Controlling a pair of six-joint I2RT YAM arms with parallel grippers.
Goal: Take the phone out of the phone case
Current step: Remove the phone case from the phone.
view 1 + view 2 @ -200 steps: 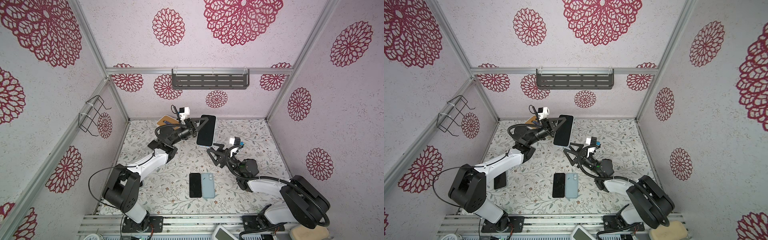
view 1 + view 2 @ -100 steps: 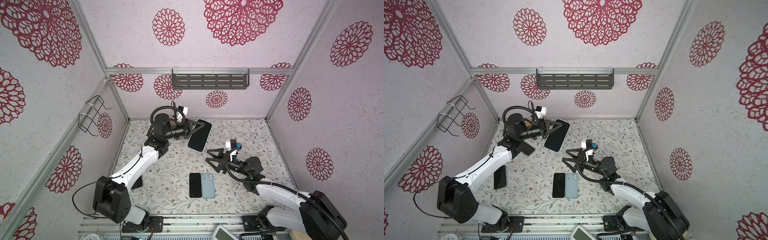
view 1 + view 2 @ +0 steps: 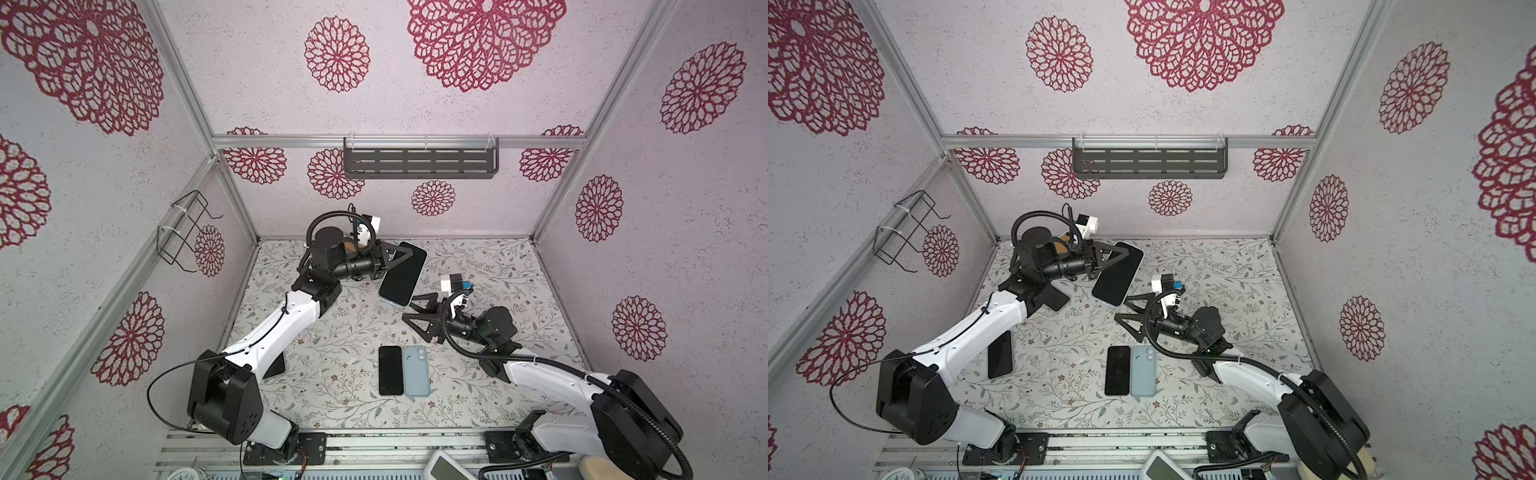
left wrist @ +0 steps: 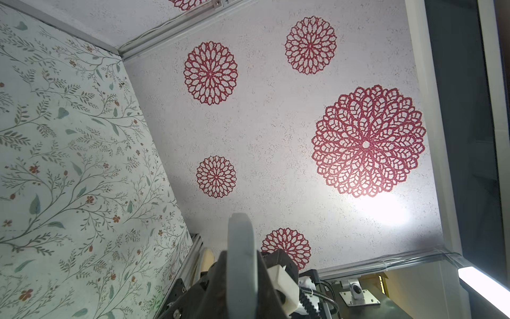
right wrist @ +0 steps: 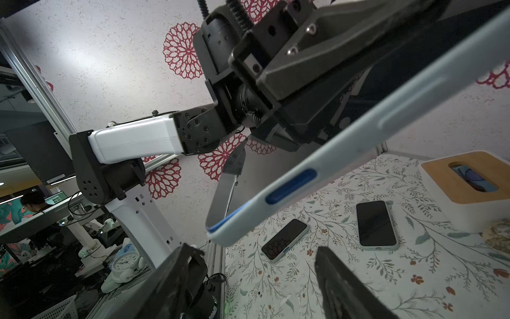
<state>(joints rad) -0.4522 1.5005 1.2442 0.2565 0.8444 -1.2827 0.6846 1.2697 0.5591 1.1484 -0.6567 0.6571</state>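
both top views were bright and evenly lit, with only faint soft shadows on the flower-printed table surface [image 3: 332,399]; the wide lens bowed the silver aluminium frame posts [image 3: 181,75] near the picture edges. in the left wrist view a white glare patch [image 4: 380,211] washed out the speckled pale wall [image 4: 262,124], and the pale grey rounded phone case [image 4: 241,262] nearest the lens was blurred. the right wrist view was dim, the black right gripper [image 5: 256,251] underexposed and soft.

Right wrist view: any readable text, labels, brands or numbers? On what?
No text is legible.
Alarm clock dial: numerals too small to read.
White sticker on the dark panel behind the arm: blurred, unreadable.
Phone case: no print or brand visible.
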